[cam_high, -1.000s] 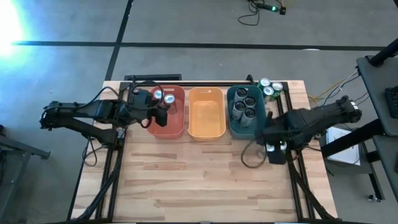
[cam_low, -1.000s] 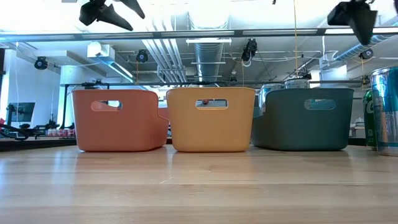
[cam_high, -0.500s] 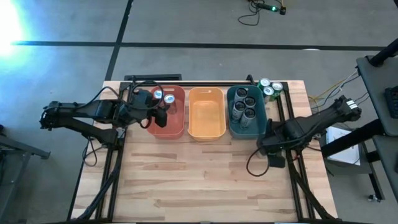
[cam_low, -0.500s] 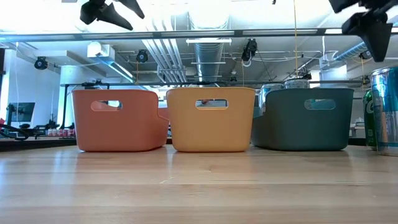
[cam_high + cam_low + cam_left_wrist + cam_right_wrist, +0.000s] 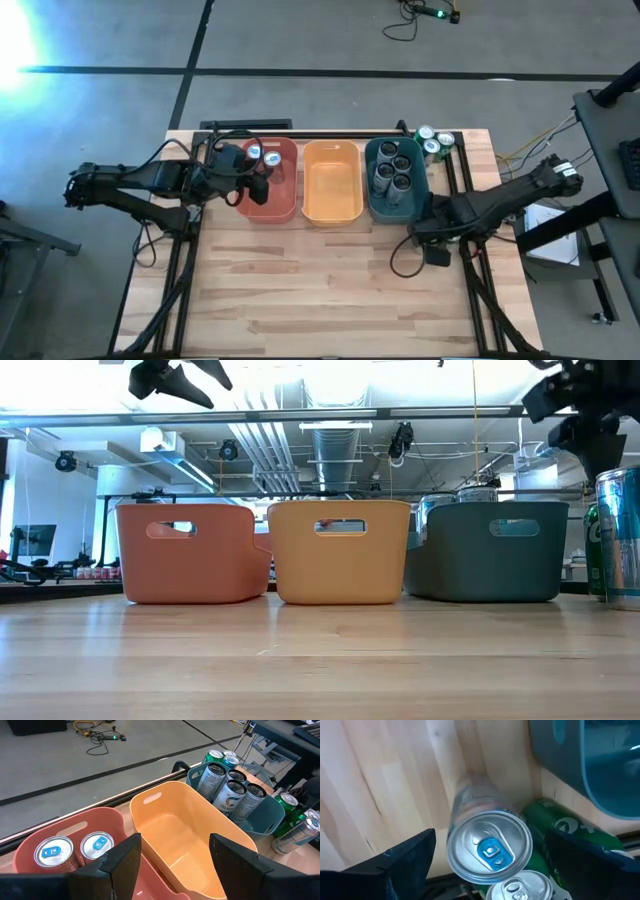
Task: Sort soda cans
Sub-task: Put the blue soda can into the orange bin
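Table (image 5: 330,290) carries three bins in a row along the far side: red bin (image 5: 272,200) left, orange bin (image 5: 332,182) centre and empty, teal bin (image 5: 396,205) right. Left arm is parked over the red bin; left gripper (image 5: 172,857) hangs spread wide with nothing between the fingers, looking across all three bins, so it reads as waiting above its drop spot. Right arm reaches in from the right edge; right gripper (image 5: 485,852) hovers directly above a loose can, fingers set wide to either side and not touching it, which looks like alignment for a top-down grasp. Cans: the teal bin holds a cluster of grey cans (image 5: 392,168), standing upright and packed close. The red bin holds two blue-tab cans (image 5: 75,851), side by side at its far-left end. Unsorted cans stand on the table at the right: a green group (image 5: 436,143) just beside the teal bin's far-right corner, and in the right wrist view a silver can (image 5: 489,847) with a blue tab, upright, with a green can (image 5: 565,827) right beside it. Judgement: silver can is next; the neighbouring green can leaves little finger room.
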